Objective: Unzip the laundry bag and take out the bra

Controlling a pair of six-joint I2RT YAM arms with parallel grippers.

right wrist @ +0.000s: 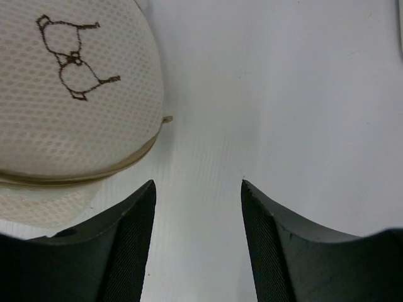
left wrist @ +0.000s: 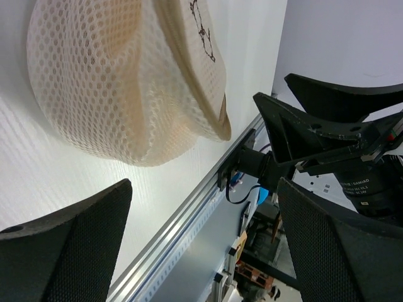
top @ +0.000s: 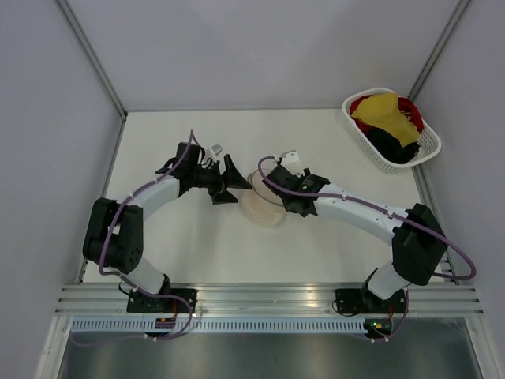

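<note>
Two spread claws flank the laundry bag (top: pixel 264 207), which lies near the middle of the white table (top: pixel 197 245). The left gripper (top: pixel 233 183) is just beside its left edge and the right gripper (top: pixel 272 170) is at its far right edge. Both sets of jaws stand wide apart and pinch nothing. The bag rests on its domed mesh side (its flat disc panel (right wrist: pixel 69 63), printed with a brown bra outline, tilts toward the right gripper). The bra (left wrist: pixel 154 119) shows through the mesh as a peach-beige mass inside. The beige rim band looks closed along the part that shows. A white lattice basket (top: pixel 392 130) of coloured clothes sits at the far right corner, well apart.
</note>
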